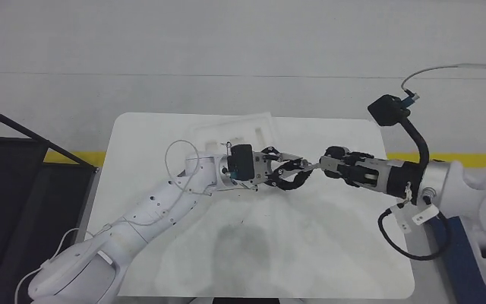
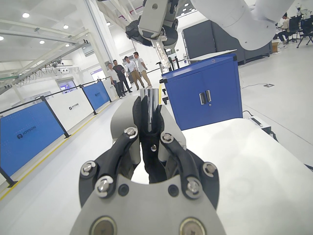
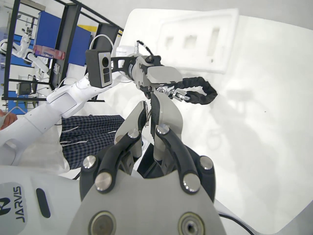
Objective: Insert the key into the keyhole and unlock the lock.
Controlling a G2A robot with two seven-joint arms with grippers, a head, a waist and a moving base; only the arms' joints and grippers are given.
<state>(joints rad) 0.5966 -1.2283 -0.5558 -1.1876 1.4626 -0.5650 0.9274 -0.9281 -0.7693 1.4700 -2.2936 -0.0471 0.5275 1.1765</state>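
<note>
My left gripper (image 1: pixel 275 164) is shut on the lock (image 2: pixel 149 103), a chrome cylinder with a black sleeved chain loop (image 1: pixel 293 181) hanging from it, held above the middle of the white table (image 1: pixel 304 243). My right gripper (image 1: pixel 323 163) faces it from the right, shut on the key (image 2: pixel 163 53). The key's blade points at the chrome end of the lock, a short gap away. In the right wrist view the key (image 3: pixel 146 111) sits between my fingers, with the left gripper (image 3: pixel 161 74) and chain loop (image 3: pixel 201 89) just beyond.
A white foam tray (image 1: pixel 231 129) with recesses lies at the table's back edge, behind the grippers. A black frame (image 1: pixel 38 144) stands off the table's left side. A blue cabinet (image 2: pixel 203 94) stands past the right edge.
</note>
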